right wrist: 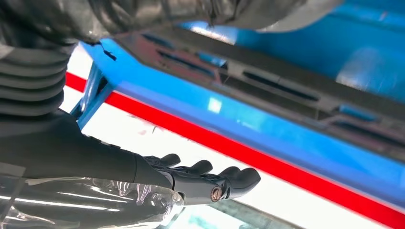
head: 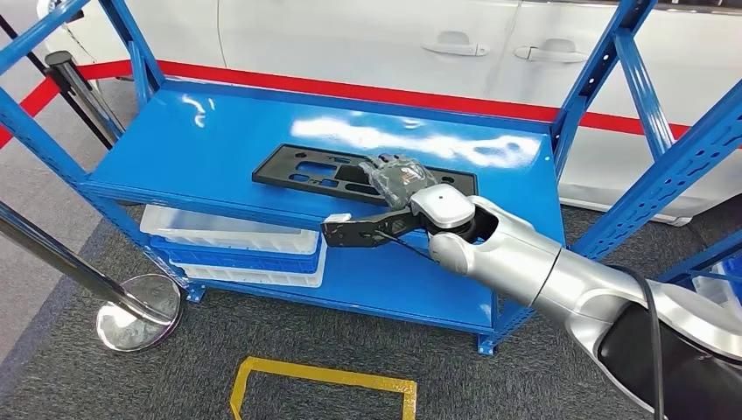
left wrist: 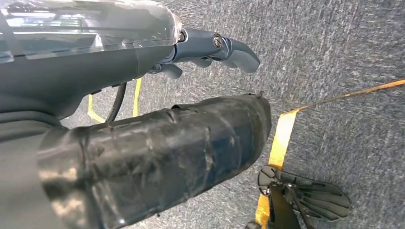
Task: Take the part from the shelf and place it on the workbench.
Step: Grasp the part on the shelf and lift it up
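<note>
The left hand [left wrist: 210,50] hangs empty, fingers slightly curled, above grey carpet [left wrist: 334,47] with yellow tape [left wrist: 279,138].

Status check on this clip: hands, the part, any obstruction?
Right hand open at the black part, no grip. Left hand hanging empty over floor. Part flat on the blue shelf. Nothing blocking.

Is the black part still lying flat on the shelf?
Yes: the black part lies flat on the blue shelf; the right hand hasn't lifted it.

White trays [head: 232,249], chrome stanchion base [head: 138,313], yellow floor tape [head: 324,382]
</note>
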### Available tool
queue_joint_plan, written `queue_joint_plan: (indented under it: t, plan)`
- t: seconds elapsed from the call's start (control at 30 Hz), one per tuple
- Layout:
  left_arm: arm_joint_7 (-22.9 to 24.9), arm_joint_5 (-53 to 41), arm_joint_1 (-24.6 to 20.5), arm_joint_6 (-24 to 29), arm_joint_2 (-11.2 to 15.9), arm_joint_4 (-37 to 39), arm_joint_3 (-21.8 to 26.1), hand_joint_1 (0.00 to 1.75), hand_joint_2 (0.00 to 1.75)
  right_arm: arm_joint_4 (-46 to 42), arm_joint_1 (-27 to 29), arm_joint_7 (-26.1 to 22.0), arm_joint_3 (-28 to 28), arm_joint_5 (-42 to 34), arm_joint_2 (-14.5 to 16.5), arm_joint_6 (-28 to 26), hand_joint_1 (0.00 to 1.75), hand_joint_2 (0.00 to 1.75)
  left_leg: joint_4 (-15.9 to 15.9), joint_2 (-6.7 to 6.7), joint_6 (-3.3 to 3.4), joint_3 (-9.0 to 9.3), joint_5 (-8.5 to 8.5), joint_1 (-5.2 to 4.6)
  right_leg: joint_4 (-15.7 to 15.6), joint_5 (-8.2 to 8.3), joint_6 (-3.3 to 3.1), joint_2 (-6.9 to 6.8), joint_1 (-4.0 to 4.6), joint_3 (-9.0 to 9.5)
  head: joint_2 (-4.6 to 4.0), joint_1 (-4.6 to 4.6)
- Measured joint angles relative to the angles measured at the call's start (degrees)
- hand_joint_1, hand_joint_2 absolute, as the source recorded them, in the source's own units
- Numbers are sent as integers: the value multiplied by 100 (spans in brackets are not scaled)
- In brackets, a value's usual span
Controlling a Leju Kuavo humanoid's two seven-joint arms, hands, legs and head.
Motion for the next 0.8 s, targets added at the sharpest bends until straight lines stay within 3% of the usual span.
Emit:
queue_joint_plan:
  t: [0.03, 0.1, 0.17, 0.33, 0.4, 0.47, 0.5, 0.53, 0.6, 0.67, 0.8]
  plan:
    - [-4, 0, 1, 1, -1, 0, 0, 0, 0, 22, 23, -9, 8, 0, 0, 1, 0, 0, 16, -6, -9, 10, -22, 7, -44, 120, 17, -5, -20, -20, 0, 2]
    - [-15, 0, 3, 5, -3, 0, 0, 0, 0, 57, 41, -23, 21, 0, 0, -2, 0, 0, 68, -17, -50, 41, -86, 26, -650, 540, 34, -17, -51, 217, 0, 3]
    - [-25, 0, 2, 17, -4, 0, 0, 0, 0, 90, 40, -35, 26, 0, 3, -8, 0, 0, 143, -28, -119, 35, -154, 19, -1233, 760, 19, -18, -49, 499, 0, 5]
    - [-25, -3, -2, 56, -9, 0, -1, 0, 0, 160, 83, -41, 31, 12, 2, -25, 0, 0, 244, -23, -258, -10, -254, 27, -1442, 737, -126, 7, -35, 598, 1, -2]
    - [-18, -4, -4, 77, -9, 0, -2, 0, 0, 180, 86, -43, 31, 18, 0, -27, 0, 0, 715, -14, -301, -225, -511, 35, -1476, 737, -182, 12, -50, 642, 1, -26]
    - [-14, -4, -6, 96, -9, 0, -2, 0, 0, 199, 110, -44, 33, 24, 0, -25, 0, 0, 1427, -13, -324, -604, -769, 34, -1482, 723, -211, 14, -36, 667, 0, -38]
    - [-13, -5, -1, 101, -10, 0, -2, 0, 0, 211, 128, -41, 38, 28, 0, -21, 0, 0, 1633, -13, -321, -740, -782, 34, -1481, 715, -221, 16, -24, 676, 0, -37]
    - [-11, -7, 5, 102, -12, 0, -2, 0, 0, 222, 144, -38, 47, 32, 0, -17, 0, 0, 1650, -13, -306, -789, -696, 31, -1481, 708, -227, 21, -11, 686, 0, -37]
    - [-9, -13, 13, 102, -14, 0, -2, 0, 0, 236, 157, -31, 62, 37, 0, -16, 0, 0, 1207, -13, -252, -638, -341, 20, -1481, 693, -231, 34, 10, 711, 0, -36]
    - [-10, -17, 12, 102, -14, 0, -2, 0, 0, 239, 156, -27, 66, 37, 0, -18, 0, 0, 841, -14, -215, -482, -122, 10, -1481, 686, -228, 41, 19, 726, 0, -35]
    - [-10, -17, 12, 102, -13, 0, -2, 0, 0, 239, 156, -27, 66, 37, 0, -18, 0, 0, 811, -14, -212, -468, -106, 9, -1481, 686, -227, 42, 19, 727, 0, -35]
